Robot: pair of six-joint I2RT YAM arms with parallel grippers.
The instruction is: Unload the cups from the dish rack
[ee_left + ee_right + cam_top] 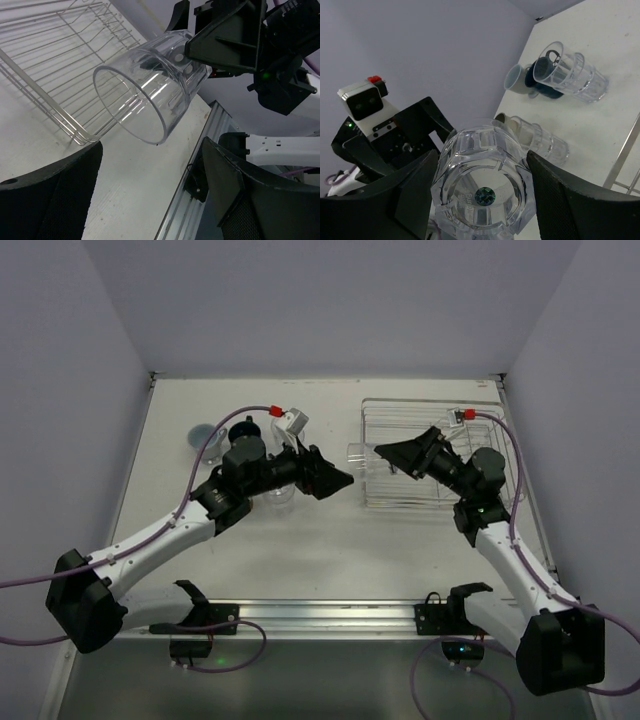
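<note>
My right gripper (487, 197) is shut on the base of a clear glass tumbler (480, 165), which it holds on its side in the air over the left edge of the dish rack (430, 403). The tumbler (360, 453) points its open mouth at my left gripper (150, 192). That gripper is open, with its fingertips (75, 165) just short of the rim and nothing between them. On the table at the left stand a light blue-grey mug (515, 78), a dark navy mug (542, 82), another clear tumbler (575, 75), and a tumbler next to a cream-topped cup (540, 142).
The silver wire rack (60, 65) lies on the right half of the white table. A metal rail (320, 615) runs along the near edge between the arm bases. Grey walls close in the left, right and back.
</note>
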